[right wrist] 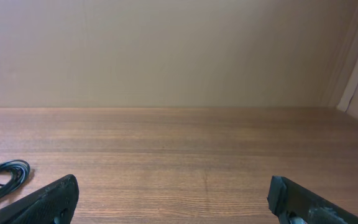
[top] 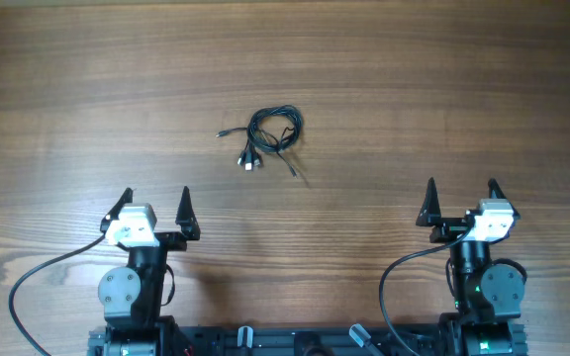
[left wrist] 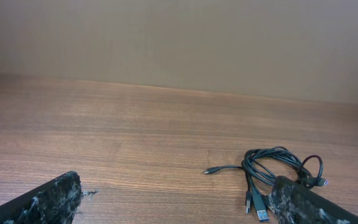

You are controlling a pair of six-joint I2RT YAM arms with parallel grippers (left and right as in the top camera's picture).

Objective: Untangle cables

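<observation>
Wooden table point(top: 443, 79) fills the overhead view. Left gripper point(top: 156, 196) at 7 o'clock, right gripper point(top: 461, 188) at 5 o'clock: both fully spread, empty. Cables point(top: 273, 133): one small knot toward 12 o'clock from centre, clear of both; strands indistinguishable. Left wrist view: finger point(left wrist: 303, 202) covers its right edge; right wrist view crops it.

Cables point(top: 273, 130): thin black cords, tangled in one loose coil, lying flat approx. mid-scene, slightly left; three plugs point(top: 247, 160) trail out near-left, one tip whitish; one single end point(top: 224, 133) sticks out left.
</observation>
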